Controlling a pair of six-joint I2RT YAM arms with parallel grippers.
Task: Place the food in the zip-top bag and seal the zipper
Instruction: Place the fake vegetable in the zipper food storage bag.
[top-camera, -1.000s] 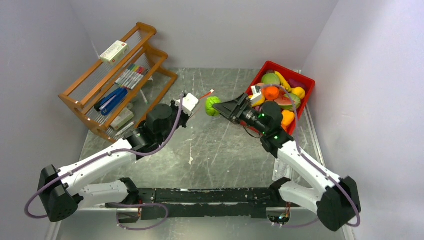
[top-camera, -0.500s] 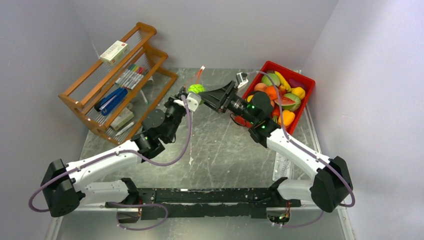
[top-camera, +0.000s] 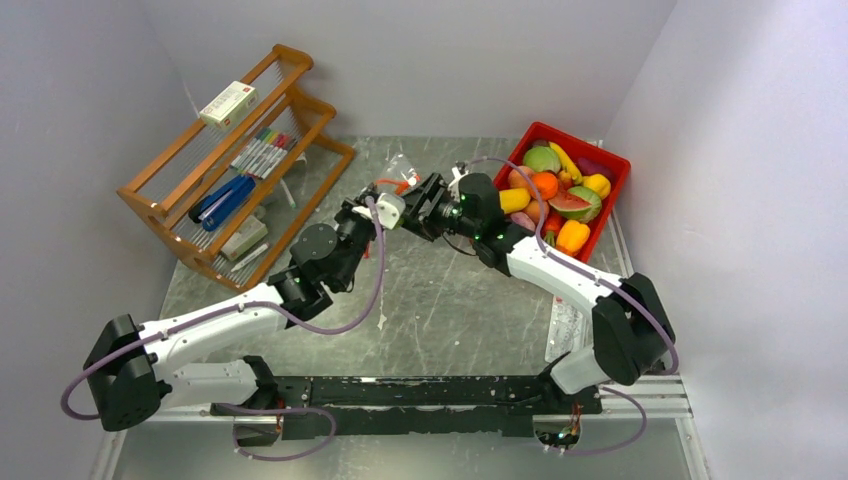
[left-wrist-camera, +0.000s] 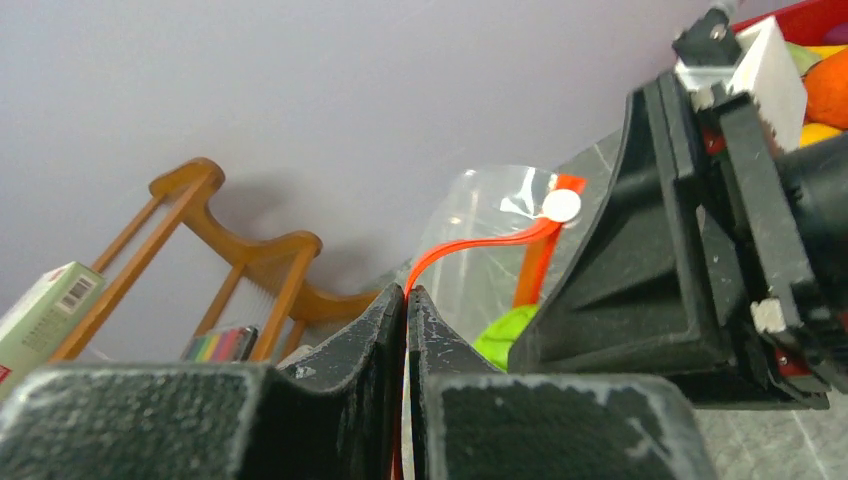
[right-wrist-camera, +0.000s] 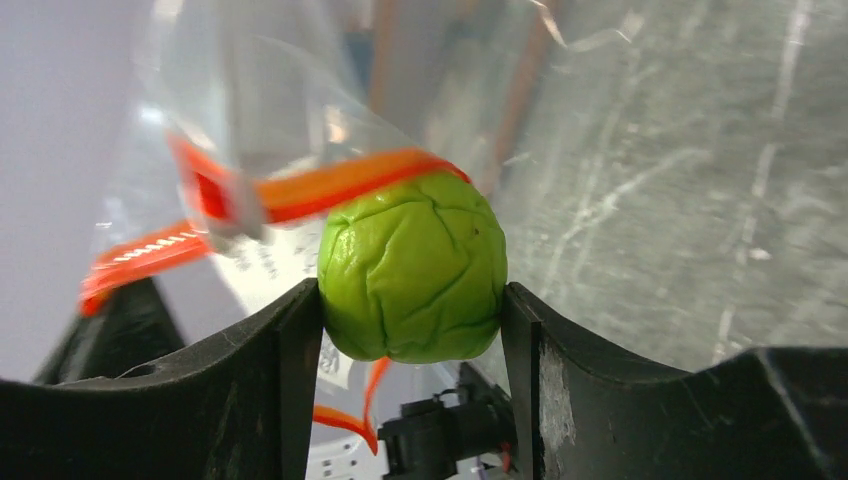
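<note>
The grey, scratched metal table (top-camera: 440, 300) carries two white-and-black arms bolted at its near edge, the left arm (top-camera: 220, 320) and the right arm (top-camera: 560, 280), both reaching to the middle of the far edge, where their tips meet. One orange-brown wooden rack (top-camera: 160, 190) with two tiers stands along the left edge toward the far left corner, holding one white carton on its top tier and a row of coloured markers, thick blue-and-black tools and another small box lower down. One red plastic bin (top-camera: 610, 165) sits in the far right corner, piled with glossy toy foods (top-camera: 560, 195) in yellow, orange, green, peach and purple; at least eight show, though the heap hides the exact count. One clear crinkly zip-top bag (left-wrist-camera: 480, 220) hangs in the air above the far middle of the table, between rack and bin. Its single thin orange-red zipper (left-wrist-camera: 470, 245) curves down into the left gripper (left-wrist-camera: 405, 310), whose two black fingers are clenched flat together with the strip pinched between them. The right gripper (right-wrist-camera: 412, 295) grasps one round, lumpy green toy vegetable (right-wrist-camera: 412, 265) between its two fingers, one pressed on each side. That vegetable sits right at the bag's mouth, the orange-red strip arching just over its top; whether it has passed inside cannot be told.
</note>
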